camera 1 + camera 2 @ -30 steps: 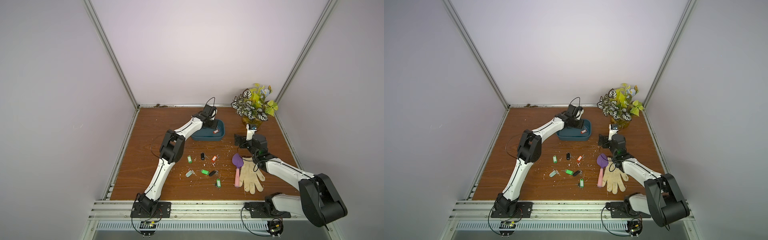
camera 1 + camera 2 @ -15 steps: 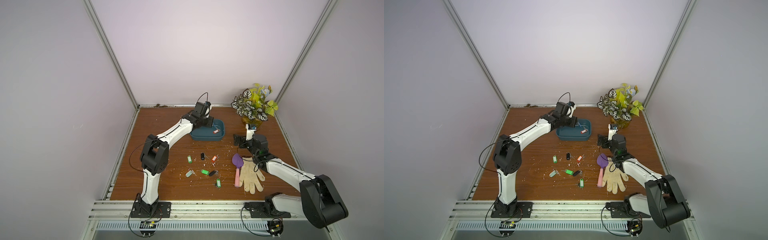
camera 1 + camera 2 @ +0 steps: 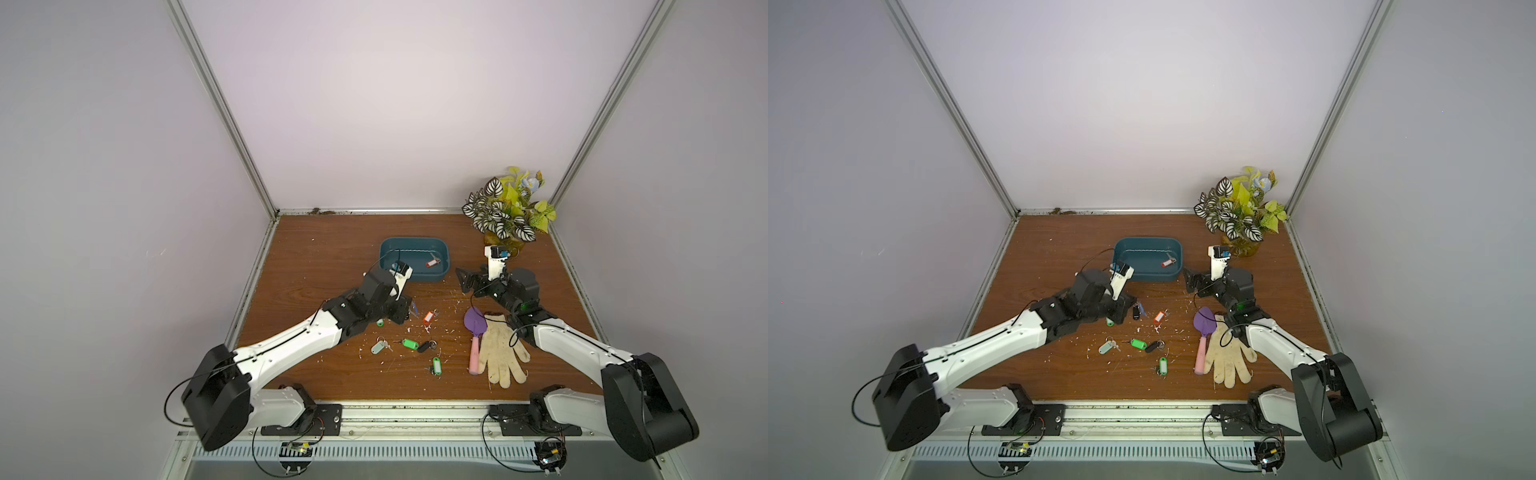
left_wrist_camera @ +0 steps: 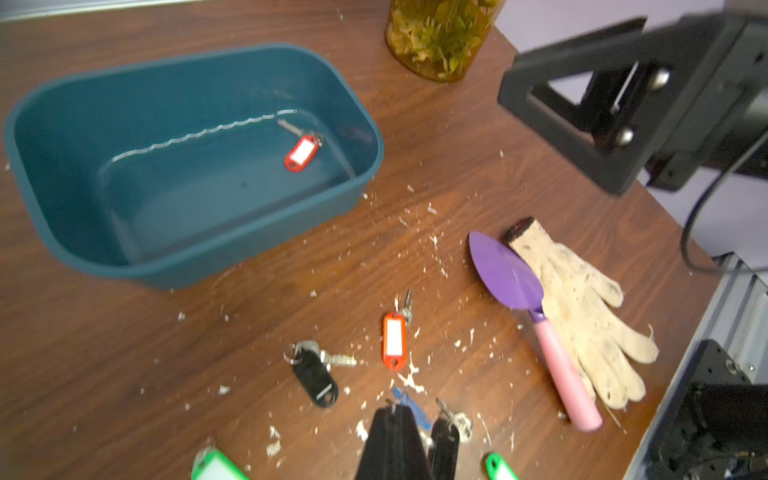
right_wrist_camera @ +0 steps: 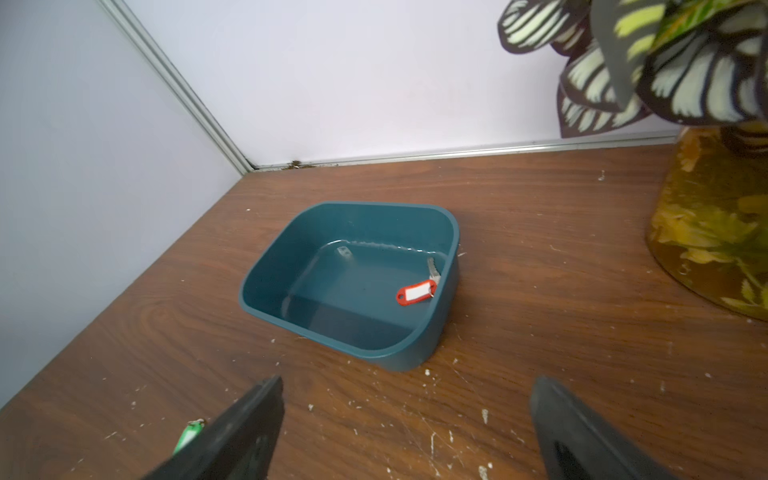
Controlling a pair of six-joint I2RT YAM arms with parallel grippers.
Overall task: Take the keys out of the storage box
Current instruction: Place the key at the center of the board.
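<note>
Peering into the teal storage box (image 3: pixel 415 239) at the back of the worktop (image 3: pixel 324 257): it holds a single red-tagged key (image 4: pixel 301 152), lying near its right end. Count the keys and it's nine all told. One is in the box. One blue-tagged key (image 4: pixel 409 404) is pinched at the tips of the left claw (image 4: pixel 395 412), fingers pressed tight on it. Seven lie loose on the worktop in front of the box: three green tags (image 3: pixel 1138 343), two black tags (image 4: pixel 314 377), one orange tag (image 4: pixel 393 340), one pale green tag (image 3: pixel 1105 347). One trowel (image 3: pixel 475 332), one glove (image 3: pixel 500 355) and one plant pot (image 4: pixel 432 45) sit off to the right. Left arm is stretched low and forward, claw angled down over the scatter. Right arm is folded at the elbow, forearm passing the glove's cuff. The right claw (image 5: pixel 407 384) is spread wide, empty, facing the box's near right corner from just beside it.
</note>
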